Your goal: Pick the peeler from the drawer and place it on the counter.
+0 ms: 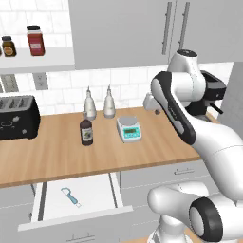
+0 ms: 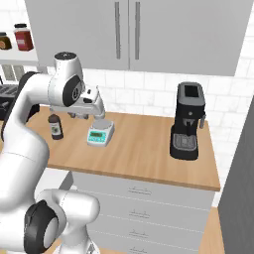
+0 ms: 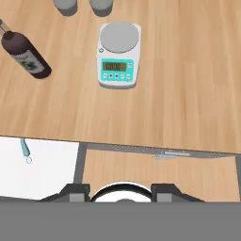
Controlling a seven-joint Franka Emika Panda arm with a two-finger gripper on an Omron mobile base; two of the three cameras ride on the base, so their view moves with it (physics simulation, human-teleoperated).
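The peeler (image 1: pixel 71 196) lies flat in the open drawer (image 1: pixel 102 186), well left of and below my fingers (image 2: pixel 101 110), which hover over the desk (image 2: pixel 144 149) near the scale (image 3: pixel 118 54), holding nothing (how far they are spread, I cannot tell). Descending carelessly, I could hit the desk edge or the bottle (image 1: pixel 86 131).
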